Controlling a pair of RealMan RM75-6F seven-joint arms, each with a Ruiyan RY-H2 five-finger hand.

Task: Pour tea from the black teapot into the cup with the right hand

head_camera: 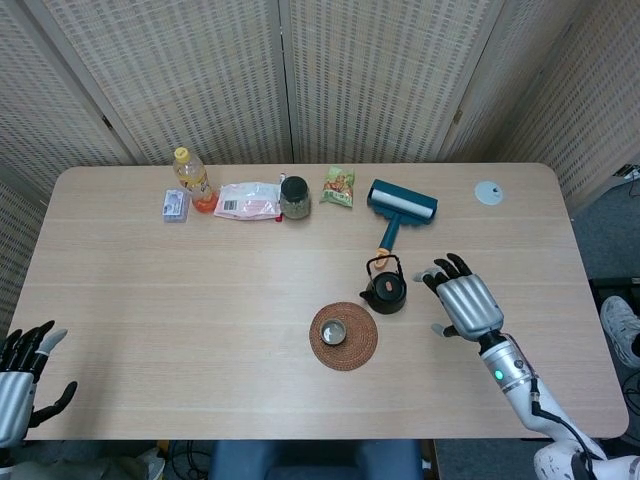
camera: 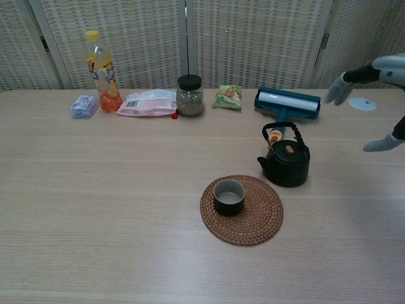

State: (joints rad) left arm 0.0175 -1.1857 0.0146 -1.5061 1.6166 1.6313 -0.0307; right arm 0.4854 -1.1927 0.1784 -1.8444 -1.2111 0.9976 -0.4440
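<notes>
Half the right robot hand (camera: 373,95) cropped

Even, bright indoor light fills both views, coming from above; nothing is dim. Shadows are soft and short: the teapot (camera: 285,162) darkens a small patch just beside its base, and a faint grey shadow lies on the table (camera: 95,190) at the right, under the right hand (camera: 380,76). A pale sheen shows on the near left of the tabletop in the chest view. Focus is sharp in the centre; the right hand looks slightly blurred at the chest view's edge. The head view bends straight lines a little toward its corners.
</notes>
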